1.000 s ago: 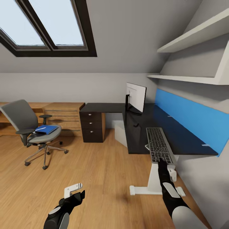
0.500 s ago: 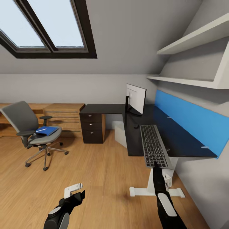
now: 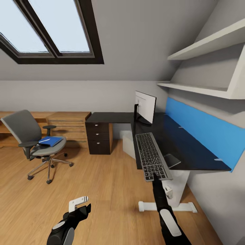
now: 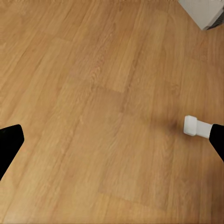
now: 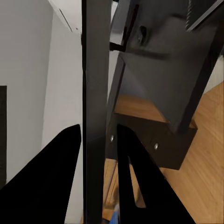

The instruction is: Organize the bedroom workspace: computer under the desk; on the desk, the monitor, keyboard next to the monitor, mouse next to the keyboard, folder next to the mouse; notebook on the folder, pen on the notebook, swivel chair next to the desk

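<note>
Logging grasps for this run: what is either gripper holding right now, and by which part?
The right gripper is shut on the keyboard, pinching its near short edge. The left gripper is open above the floor, holding nothing.

Stood at the far end of the table (image 3: 190, 149): the monitor (image 3: 145, 104); held over the table's near left edge by the right tool (image 3: 157, 176): the keyboard (image 3: 151, 156); well apart to the left, on the floor: the swivel chair (image 3: 32, 141), with the folder (image 3: 50, 141) on its seat.
</note>
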Tool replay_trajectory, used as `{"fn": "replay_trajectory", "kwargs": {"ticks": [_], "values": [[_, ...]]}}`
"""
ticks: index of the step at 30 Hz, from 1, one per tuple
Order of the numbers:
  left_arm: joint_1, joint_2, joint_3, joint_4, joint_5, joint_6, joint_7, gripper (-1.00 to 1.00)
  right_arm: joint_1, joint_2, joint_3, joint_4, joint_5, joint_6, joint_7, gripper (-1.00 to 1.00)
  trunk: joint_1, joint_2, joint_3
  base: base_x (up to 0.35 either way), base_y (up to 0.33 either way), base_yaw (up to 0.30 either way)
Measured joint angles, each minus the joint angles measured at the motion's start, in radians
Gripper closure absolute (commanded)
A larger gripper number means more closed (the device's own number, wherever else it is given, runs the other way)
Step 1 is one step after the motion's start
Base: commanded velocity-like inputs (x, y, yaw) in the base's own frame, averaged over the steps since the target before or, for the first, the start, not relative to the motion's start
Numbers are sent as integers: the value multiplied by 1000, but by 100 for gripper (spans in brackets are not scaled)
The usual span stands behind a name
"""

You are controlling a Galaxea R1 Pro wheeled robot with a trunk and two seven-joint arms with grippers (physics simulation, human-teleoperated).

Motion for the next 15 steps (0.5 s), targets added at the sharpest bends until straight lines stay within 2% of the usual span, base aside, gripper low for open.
{"fn": "replay_trajectory", "kwargs": {"ticks": [3,6,12,15], "values": [[0,0,0,2,0,0,1,-100,1,0,24,0,0,-1,-2,100,-12,21,9,0,0,0],[1,0,0,2,2,0,0,-100,1,0,39,0,-1,-1,-3,100,-12,21,9,0,0,0],[0,1,0,5,3,0,-2,-100,1,0,44,1,-5,-2,-4,100,-12,21,9,0,4,0],[0,1,0,7,2,0,-2,-100,1,0,45,2,-5,-2,-3,100,-12,21,9,0,118,0]]}}
